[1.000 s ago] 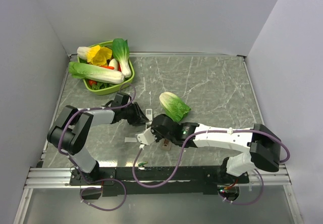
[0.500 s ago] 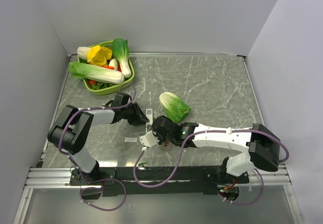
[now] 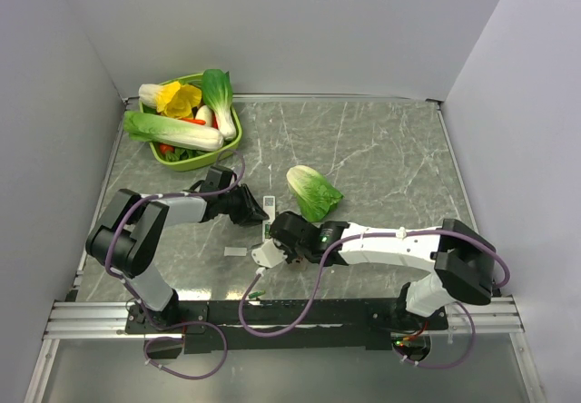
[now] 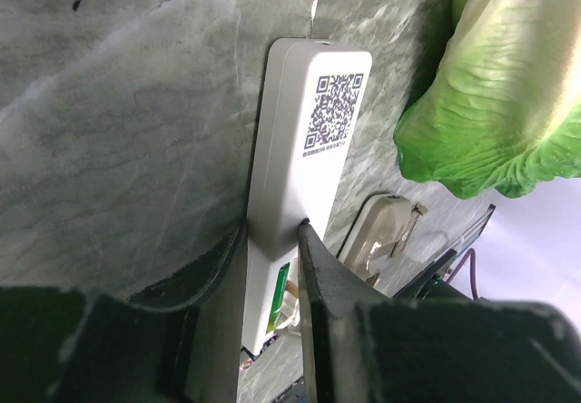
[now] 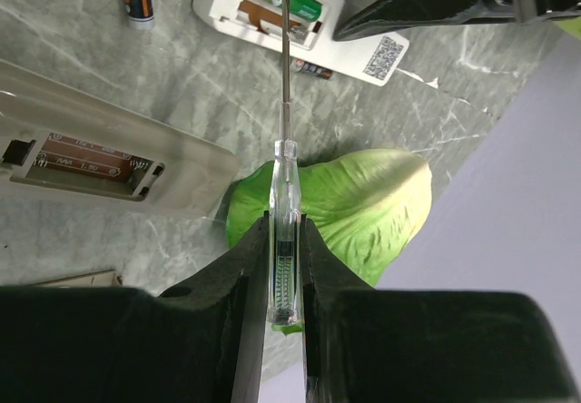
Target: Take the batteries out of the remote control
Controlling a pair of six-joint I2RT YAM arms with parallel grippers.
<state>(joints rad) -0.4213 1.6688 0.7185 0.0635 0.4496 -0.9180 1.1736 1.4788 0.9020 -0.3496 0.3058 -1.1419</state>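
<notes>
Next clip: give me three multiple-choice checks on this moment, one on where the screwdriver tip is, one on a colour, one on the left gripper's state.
1. Where does the screwdriver tip point?
A. at the cabbage
B. into the remote control open battery bay
C. into the basket

2. What colour is the battery in that bay?
A. green
B. red
C. blue

3. What is the left gripper doing?
A. hanging open
B. gripping the cabbage
C. shut on the remote control

Answers:
1 B, the right wrist view shows the shaft ending at the bay.
2 A, its green wrap shows there.
3 C, the left wrist view shows it clamping the remote's sides.
</notes>
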